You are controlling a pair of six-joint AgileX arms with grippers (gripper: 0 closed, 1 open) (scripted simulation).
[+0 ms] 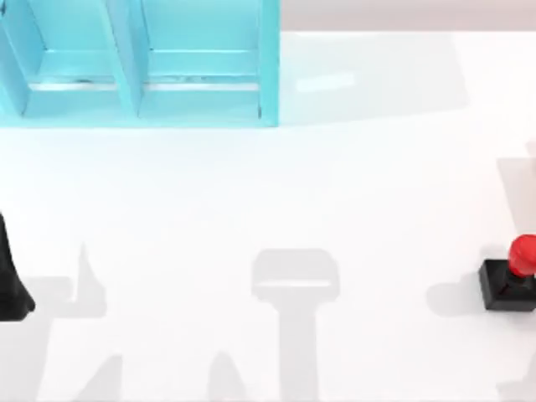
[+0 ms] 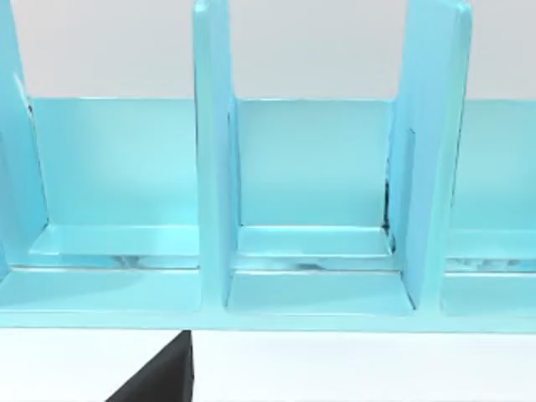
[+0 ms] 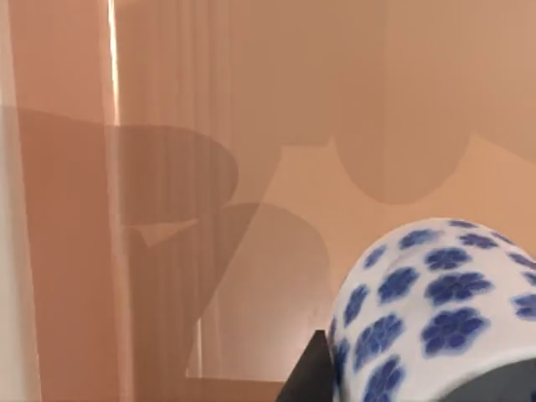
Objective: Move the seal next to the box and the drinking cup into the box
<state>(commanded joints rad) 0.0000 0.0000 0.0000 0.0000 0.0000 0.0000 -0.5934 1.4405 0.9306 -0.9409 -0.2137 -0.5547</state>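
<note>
The seal, a black block with a red knob, stands upright on the white table at the far right edge of the top view. In the right wrist view the drinking cup, white with blue flowers, sits close up between tan walls that look like the inside of the box. My right gripper is shut on the cup, one black finger against its side. My left gripper is parked open at the table's left edge, one finger facing the shelf.
A cyan shelf unit with upright dividers stands at the back left, and its compartments face the left wrist camera. Grey arm shadows lie across the white table's middle and front.
</note>
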